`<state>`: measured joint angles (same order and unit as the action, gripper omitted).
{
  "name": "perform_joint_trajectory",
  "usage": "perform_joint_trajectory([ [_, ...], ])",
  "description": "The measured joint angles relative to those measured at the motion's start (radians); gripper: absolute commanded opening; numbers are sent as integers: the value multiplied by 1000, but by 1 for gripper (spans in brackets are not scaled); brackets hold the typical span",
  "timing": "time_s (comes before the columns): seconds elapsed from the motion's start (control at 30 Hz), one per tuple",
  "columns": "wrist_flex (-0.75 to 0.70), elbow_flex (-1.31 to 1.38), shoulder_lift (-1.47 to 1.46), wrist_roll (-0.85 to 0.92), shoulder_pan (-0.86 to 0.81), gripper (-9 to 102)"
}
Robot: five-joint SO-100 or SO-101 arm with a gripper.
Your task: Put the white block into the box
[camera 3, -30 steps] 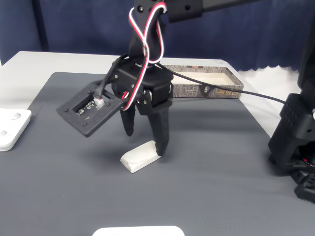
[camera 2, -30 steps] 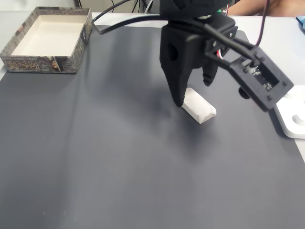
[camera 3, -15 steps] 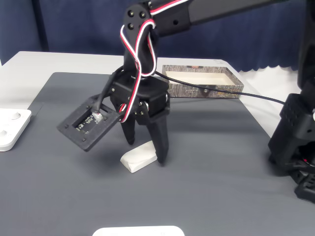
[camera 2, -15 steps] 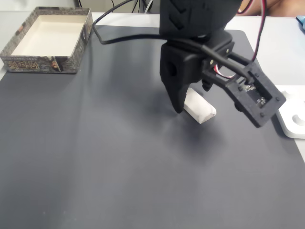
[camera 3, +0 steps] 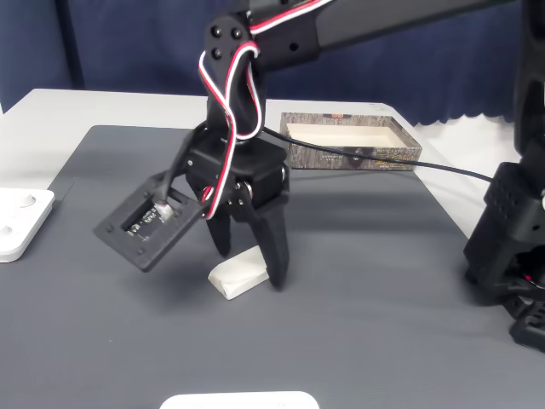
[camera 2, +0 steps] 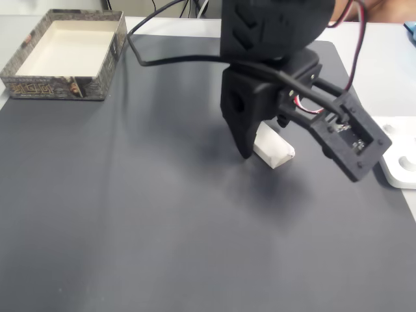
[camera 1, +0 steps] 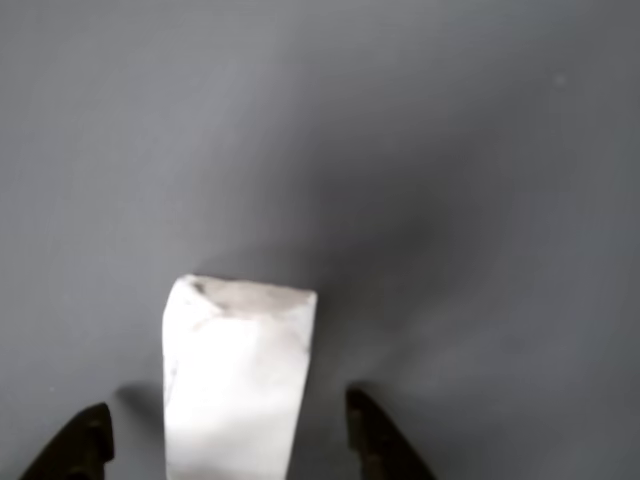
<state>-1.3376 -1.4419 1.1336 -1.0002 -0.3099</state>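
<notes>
On the dark mat [camera 2: 130,214], a small matte white block [camera 1: 235,385] with scuffed, rounded corners lies between the gripper's [camera 1: 228,440] spread, untouching fingers [camera 1: 375,435].

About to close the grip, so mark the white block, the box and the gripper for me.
white block [camera 1: 238,385], other view, its top face.
box [camera 2: 55,87], a fixed view, near patterned wall.
gripper [camera 3: 251,264], a fixed view, between fingertips.
</notes>
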Motion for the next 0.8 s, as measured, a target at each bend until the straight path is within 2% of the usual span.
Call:
perform_joint_trajectory([
  [0.47,0,0,-9,0,17,32],
  [0.8,0,0,-9,9,17,24],
])
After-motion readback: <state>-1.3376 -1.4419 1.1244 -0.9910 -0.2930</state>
